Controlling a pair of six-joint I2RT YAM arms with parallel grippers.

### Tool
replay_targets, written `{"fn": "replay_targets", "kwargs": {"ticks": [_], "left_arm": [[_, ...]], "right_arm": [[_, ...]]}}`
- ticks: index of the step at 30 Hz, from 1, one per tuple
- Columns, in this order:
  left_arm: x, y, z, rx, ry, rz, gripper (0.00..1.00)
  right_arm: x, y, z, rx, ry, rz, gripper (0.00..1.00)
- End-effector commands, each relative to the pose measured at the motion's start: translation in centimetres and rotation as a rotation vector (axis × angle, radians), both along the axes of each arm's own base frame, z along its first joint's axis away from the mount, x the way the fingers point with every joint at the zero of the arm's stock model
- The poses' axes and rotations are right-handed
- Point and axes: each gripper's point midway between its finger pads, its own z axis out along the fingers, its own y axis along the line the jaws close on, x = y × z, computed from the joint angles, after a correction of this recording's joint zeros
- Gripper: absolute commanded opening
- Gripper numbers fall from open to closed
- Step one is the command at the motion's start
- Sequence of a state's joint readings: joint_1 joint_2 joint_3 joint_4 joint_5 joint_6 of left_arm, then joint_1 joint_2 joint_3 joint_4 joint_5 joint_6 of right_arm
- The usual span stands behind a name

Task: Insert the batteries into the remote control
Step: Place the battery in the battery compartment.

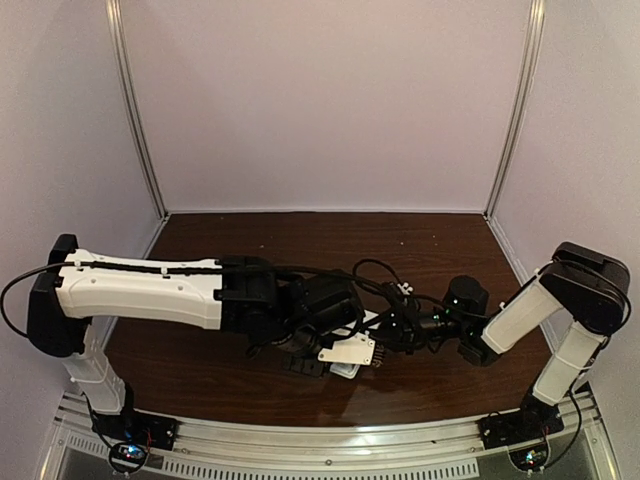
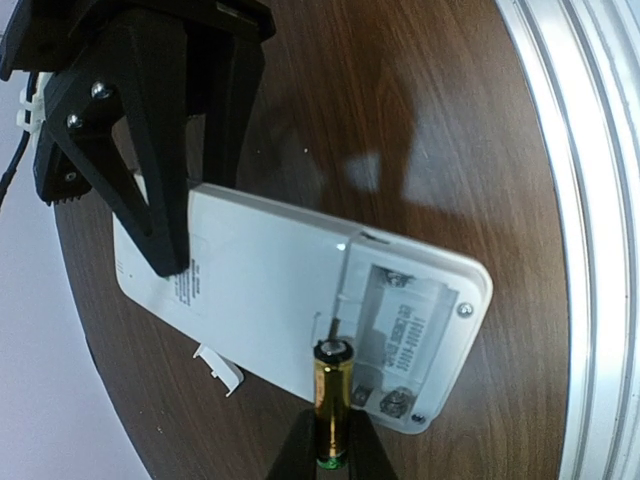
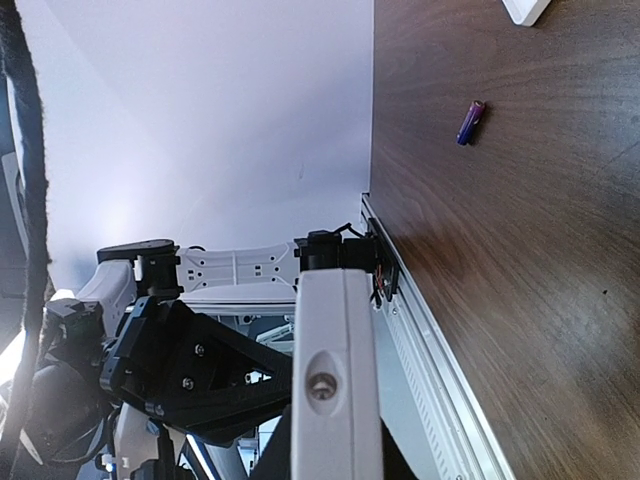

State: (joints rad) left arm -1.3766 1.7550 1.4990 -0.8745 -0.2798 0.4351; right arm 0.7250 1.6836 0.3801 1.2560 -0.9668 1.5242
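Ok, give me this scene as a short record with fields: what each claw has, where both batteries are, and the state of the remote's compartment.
left claw: shut on the gold battery
right claw: shut on the remote control, gripping the end away from the compartment
battery compartment: cover off, no battery inside
gold battery position: tip at the compartment's edge, not yet seated
dark battery: lying on the table, apart from both claws

The left arm (image 1: 140,288) and right arm (image 1: 520,315) meet over the brown table (image 1: 300,240) at the white remote control (image 1: 347,352).
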Motion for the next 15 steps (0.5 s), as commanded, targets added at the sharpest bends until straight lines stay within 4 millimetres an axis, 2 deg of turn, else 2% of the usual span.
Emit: {"fn": "replay_targets", "kwargs": {"ticks": [1, 9, 15], "left_arm": [[0.1, 0.2, -0.4, 0.044, -0.03, 0.007, 0.04], [-0.6, -0.2, -0.5, 0.052, -0.035, -0.032, 0.05], [-0.9, -0.4, -1.0, 0.069, -0.035, -0.045, 0.06]], "right_arm": [[0.3, 0.4, 1.1, 0.042, -0.036, -0.014, 0.0], [0.5, 0.6, 0.4, 0.03, -0.018, -0.026, 0.0], [0.4, 0.7, 0.6, 0.037, -0.016, -0.022, 0.0]]}}
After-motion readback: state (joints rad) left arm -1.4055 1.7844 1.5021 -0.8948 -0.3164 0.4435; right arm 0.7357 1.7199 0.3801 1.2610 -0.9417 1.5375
